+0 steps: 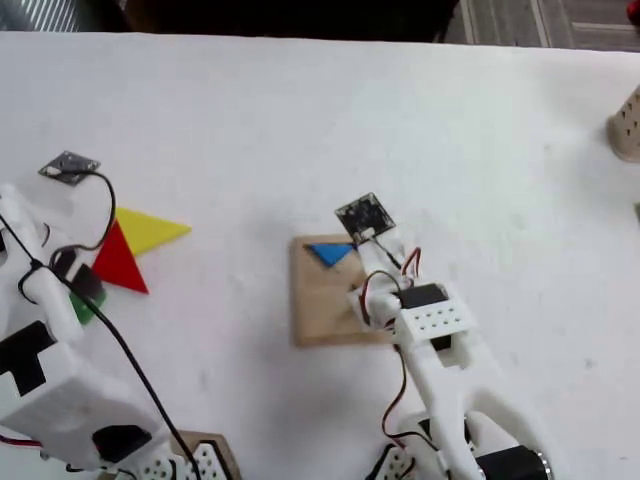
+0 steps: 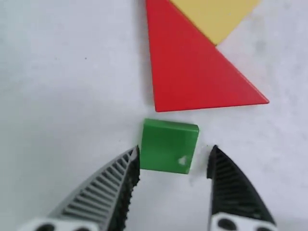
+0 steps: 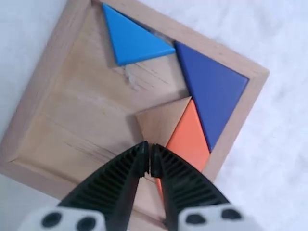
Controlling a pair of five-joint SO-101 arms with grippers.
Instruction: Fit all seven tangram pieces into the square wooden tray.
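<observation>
between spread jaws of left gripper point(image 2: 174, 153), green square point(image 2: 168, 144), beside red triangle point(image 2: 187, 67)

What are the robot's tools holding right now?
Nothing. The left tool is open around the green square; the right tool is shut and empty above the wooden tray.

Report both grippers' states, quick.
Left gripper: open, its fingers on either side of the green square.
Right gripper: shut, nothing held, over the wooden tray.
</observation>
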